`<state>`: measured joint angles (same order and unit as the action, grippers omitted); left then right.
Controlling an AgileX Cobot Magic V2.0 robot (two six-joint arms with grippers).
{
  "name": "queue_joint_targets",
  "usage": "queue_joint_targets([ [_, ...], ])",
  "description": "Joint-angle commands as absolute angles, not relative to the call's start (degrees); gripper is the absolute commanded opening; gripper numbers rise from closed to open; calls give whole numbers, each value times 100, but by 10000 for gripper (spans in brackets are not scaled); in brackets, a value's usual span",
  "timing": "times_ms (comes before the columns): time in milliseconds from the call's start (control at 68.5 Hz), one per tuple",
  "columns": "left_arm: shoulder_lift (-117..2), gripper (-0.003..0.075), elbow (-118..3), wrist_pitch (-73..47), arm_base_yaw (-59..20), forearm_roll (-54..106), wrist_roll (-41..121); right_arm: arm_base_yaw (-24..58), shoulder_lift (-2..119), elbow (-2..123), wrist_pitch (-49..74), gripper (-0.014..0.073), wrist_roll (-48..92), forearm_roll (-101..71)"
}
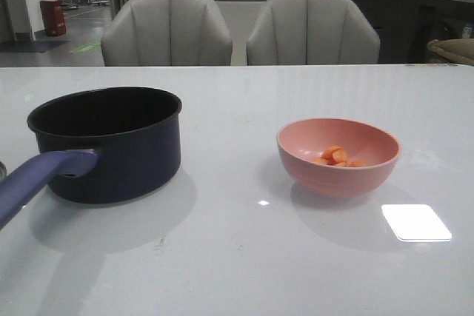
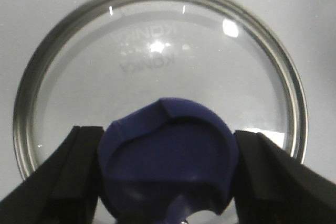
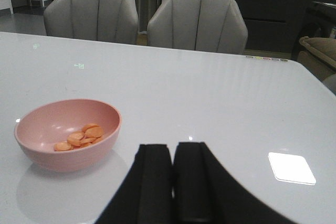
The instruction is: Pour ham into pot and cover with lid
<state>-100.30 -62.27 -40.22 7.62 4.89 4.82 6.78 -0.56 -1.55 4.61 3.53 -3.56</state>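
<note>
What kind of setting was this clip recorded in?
Probably a showroom or office dining area, not a home kitchen: a glossy white table, two padded grey chairs, and an open hall with a red bin behind.

Your front camera sits low, facing forward across the table (image 1: 237, 257) toward two chairs (image 1: 167, 29). Your right wrist camera looks the same way, nearer the pink bowl (image 3: 67, 134), which both views share. Your left wrist camera looks straight down, very close above the lid (image 2: 157, 72).

pot and bowl on the table
pot (image 1: 111, 142) left, bowl (image 1: 338, 156) right, ham (image 1: 337, 157) in bowl, two chairs (image 1: 167, 29) behind table (image 1: 237, 257).
</note>
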Motion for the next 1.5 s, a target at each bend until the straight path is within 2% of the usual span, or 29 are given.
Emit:
queue_joint_targets([
  [0, -9919, 428, -6378, -3728, 751, 494, 525, 659, -169, -127, -41, 146, 354, -285],
  [117, -9940, 590, -6378, -3715, 751, 483, 525, 659, -169, -127, -41, 146, 354, -285],
  [190, -9940, 638, -6475, -3852, 751, 468, 525, 659, -169, -127, -41, 146, 354, -285],
  [423, -9573, 638, -6890, -4241, 712, 435, 525, 659, -169, -127, -41, 146, 354, -285],
  [716, -7897, 638, -6437, -3836, 81, 435, 536, 659, -169, -127, -41, 146, 354, -285],
  [978, -6206, 638, -5551, -3171, -552, 469, 536, 659, -169, -127, -41, 146, 354, -285],
  [1241, -4349, 638, -4180, -2158, -1067, 746, 536, 659, -169, -127, -41, 146, 354, -285],
  [1489, -2540, 638, -3106, -2097, -1517, 746, 536, 659, -169, -127, -41, 146, 354, -285],
])
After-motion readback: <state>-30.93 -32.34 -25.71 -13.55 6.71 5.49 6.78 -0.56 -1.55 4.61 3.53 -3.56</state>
